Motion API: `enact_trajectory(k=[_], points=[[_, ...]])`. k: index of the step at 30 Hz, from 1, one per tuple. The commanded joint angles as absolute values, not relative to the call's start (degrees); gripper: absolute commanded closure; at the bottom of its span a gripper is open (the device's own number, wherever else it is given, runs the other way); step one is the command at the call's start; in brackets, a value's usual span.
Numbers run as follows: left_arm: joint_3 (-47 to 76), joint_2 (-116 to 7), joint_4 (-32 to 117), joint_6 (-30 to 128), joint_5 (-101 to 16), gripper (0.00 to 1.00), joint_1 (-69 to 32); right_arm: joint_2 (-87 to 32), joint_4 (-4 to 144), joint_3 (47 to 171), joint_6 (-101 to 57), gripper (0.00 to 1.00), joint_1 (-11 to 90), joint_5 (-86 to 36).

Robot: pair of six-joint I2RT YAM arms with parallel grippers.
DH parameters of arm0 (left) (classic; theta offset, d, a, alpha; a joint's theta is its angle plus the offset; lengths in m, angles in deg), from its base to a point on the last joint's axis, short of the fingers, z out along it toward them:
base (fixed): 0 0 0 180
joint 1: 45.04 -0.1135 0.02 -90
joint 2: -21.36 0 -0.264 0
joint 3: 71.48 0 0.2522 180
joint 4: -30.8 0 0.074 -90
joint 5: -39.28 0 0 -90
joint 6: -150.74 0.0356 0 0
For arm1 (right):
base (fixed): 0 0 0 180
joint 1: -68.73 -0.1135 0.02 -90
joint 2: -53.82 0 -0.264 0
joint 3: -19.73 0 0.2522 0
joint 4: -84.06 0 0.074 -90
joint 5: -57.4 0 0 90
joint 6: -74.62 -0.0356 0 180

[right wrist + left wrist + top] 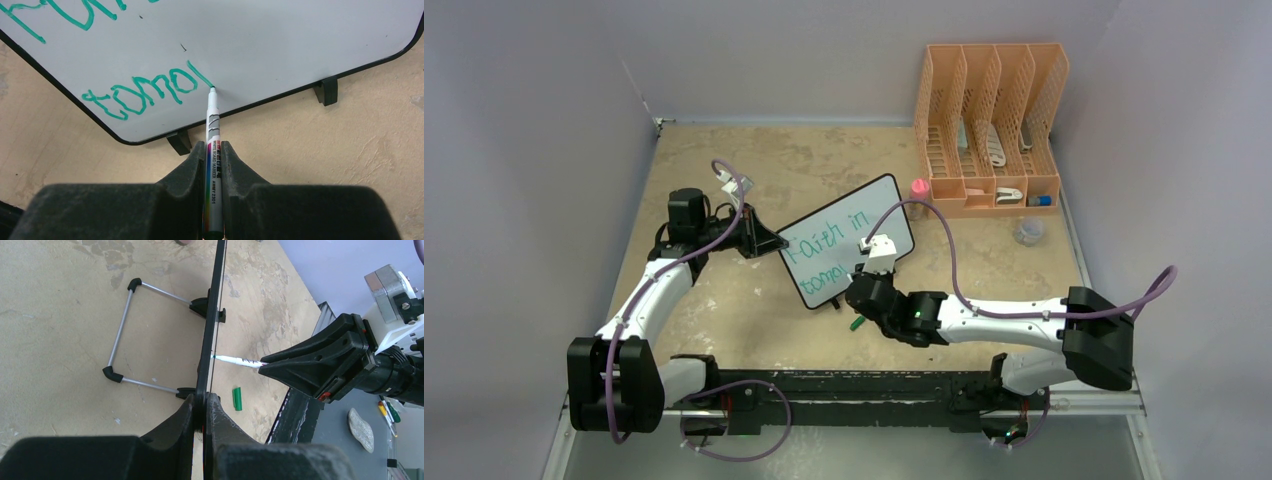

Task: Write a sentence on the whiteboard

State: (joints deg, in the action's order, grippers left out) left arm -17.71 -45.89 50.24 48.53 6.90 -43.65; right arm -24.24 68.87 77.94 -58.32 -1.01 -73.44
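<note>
While the right gripper [213,150] was clamped on the marker [213,117], the tip just ahead of its fingers touched the whiteboard [300,45], ending a slanted stroke after "tomo". The sentence [145,95] was thus partway through its second line. Off to that gripper's left, the left gripper [204,402] was pinched together on the board's edge, holding it upright. The next move, I judged, called for finishing that letter and working rightward with light, even contact.
</note>
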Motion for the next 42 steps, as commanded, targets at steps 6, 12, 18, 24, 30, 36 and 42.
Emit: enact_trajectory(k=[6, 12, 18, 24, 30, 36, 42], points=[[-16.93, -45.88, 52.76, 50.36, 4.19, 1.0, -42.88, -23.14, 69.94, 78.59, -58.15, 1.0, -0.88, -73.52], [-16.93, -45.97, 52.78, 50.36, 4.19, 1.0, -42.93, -22.16, 70.03, 79.61, -56.85, 1.0, -0.88, -73.11], [-16.85, -46.06, 52.76, 50.39, 4.2, 1.0, -42.93, -21.07, 71.32, 79.96, -56.07, 1.0, -0.86, -73.61], [-16.85, -46.08, 52.82, 50.45, 4.2, 1.0, -42.93, -21.35, 72.29, 80.91, -54.64, 1.0, -0.88, -74.22], [-16.93, -45.97, 52.89, 50.45, 4.18, 1.0, -42.92, -22.47, 72.97, 81.37, -53.97, 1.0, -0.88, -74.35], [-16.93, -45.81, 53.05, 50.45, 4.17, 1.0, -42.91, -23.23, 73.15, 81.57, -53.7, 1.0, -0.78, -74.67], [-16.93, -45.81, 53.09, 50.45, 4.19, 1.0, -42.9, -24.17, 73.54, 81.6, -53.61, 1.0, -0.62, -74.53]])
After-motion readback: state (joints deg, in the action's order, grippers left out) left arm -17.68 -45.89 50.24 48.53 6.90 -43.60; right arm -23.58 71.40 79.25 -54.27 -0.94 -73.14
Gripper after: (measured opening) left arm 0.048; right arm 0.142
